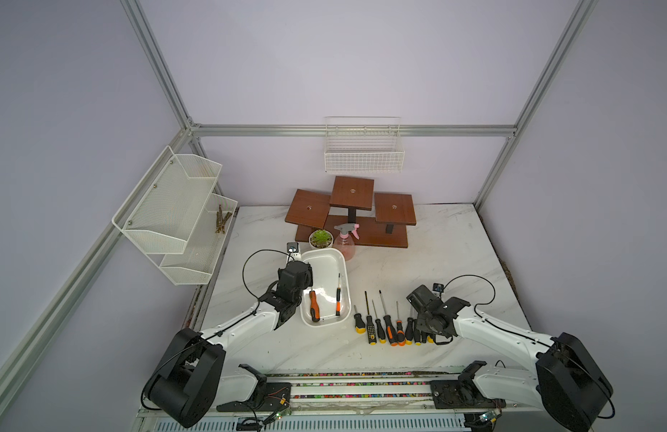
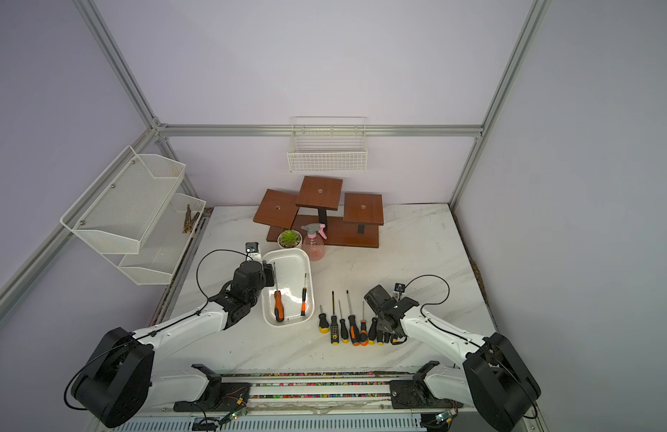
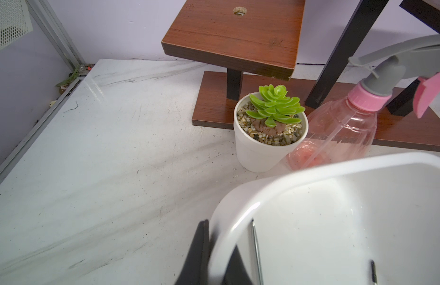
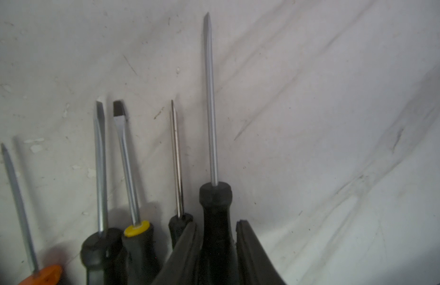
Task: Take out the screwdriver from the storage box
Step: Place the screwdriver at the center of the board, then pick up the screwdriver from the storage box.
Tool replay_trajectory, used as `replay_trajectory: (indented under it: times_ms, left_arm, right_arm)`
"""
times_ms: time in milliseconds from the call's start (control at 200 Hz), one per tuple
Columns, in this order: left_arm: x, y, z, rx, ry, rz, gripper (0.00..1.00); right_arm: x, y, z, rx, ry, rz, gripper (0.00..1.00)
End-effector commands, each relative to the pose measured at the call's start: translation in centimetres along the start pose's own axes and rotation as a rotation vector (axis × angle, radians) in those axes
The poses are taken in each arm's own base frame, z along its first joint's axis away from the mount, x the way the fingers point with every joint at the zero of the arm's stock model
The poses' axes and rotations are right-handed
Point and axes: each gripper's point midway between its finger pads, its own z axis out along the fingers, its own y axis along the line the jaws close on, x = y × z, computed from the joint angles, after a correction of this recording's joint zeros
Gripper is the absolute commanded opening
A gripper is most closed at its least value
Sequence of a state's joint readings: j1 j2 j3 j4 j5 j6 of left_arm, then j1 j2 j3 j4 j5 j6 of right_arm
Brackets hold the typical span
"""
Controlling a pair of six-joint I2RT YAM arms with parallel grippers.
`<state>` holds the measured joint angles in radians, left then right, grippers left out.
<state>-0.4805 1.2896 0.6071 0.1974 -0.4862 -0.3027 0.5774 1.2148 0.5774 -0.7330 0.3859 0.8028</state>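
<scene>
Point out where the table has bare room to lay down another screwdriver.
Bare marble lies between the screwdriver row and the wooden stand, and in the strip between that row and the front rail. It is crowded at the far end of the storage box, with the succulent pot and spray bottle.

The far right of the worktop lies open, and so does the near strip. A plant pot and a spray bottle crowd the far end of the storage box. The left pincer bars its left rim, and a row of screwdrivers lines its right.
</scene>
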Motion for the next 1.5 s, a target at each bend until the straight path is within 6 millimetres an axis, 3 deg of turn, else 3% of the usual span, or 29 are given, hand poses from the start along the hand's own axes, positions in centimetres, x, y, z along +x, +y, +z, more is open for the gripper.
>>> replay_trajectory:
  times_ms: [0, 185, 345, 500, 630, 760, 880, 995, 1175, 1285, 1490]
  left_arm:
    - [-1.7, -0.3, -0.5, 0.018, -0.057, -0.017, 0.0]
    - [-1.8, -0.4, -0.5, 0.019, -0.058, -0.018, 0.0]
    - [-1.8, -0.4, -0.5, 0.017, -0.06, -0.018, 0.0]
    - [-2.0, -0.1, -1.0, 0.023, -0.08, -0.024, 0.0]
    - [-2.1, -0.4, -1.3, 0.041, -0.095, -0.019, 0.0]
    - [-2.1, -0.3, -1.5, 0.04, -0.104, -0.018, 0.0]
    - [-2.1, -0.5, -1.5, 0.037, -0.103, -0.009, 0.0]
    - [-2.1, -0.7, -1.4, 0.032, -0.099, 0.001, 0.0]
    - [-2.1, -0.8, -1.5, 0.026, -0.101, 0.004, 0.0]
    - [-2.0, -0.8, -1.5, 0.024, -0.101, 0.005, 0.0]
    - [-2.0, -0.7, -1.5, 0.024, -0.102, 0.004, 0.0]
  right_arm:
    - [-0.8, 0.2, -0.6, -0.019, -0.028, 0.024, 0.32]
    - [-0.9, 0.4, -1.1, -0.031, -0.015, 0.032, 0.35]
    - [-1.9, 2.8, -3.6, -0.141, -0.031, 0.02, 0.35]
    - [-3.4, 7.2, -8.3, -0.282, -0.135, -0.067, 0.36]
    - [-3.4, 11.9, -12.0, -0.339, -0.19, -0.167, 0.37]
    - [-3.1, 18.1, -15.9, -0.444, -0.239, -0.247, 0.38]
    - [-2.4, 24.2, -17.8, -0.539, -0.239, -0.309, 0.38]
    - [-1.7, 28.6, -16.2, -0.562, -0.216, -0.319, 0.38]
    - [-1.7, 32.0, -14.0, -0.534, -0.206, -0.321, 0.38]
    - [-1.8, 32.7, -12.1, -0.525, -0.178, -0.295, 0.38]
    - [-1.9, 32.1, -9.0, -0.502, -0.135, -0.233, 0.38]
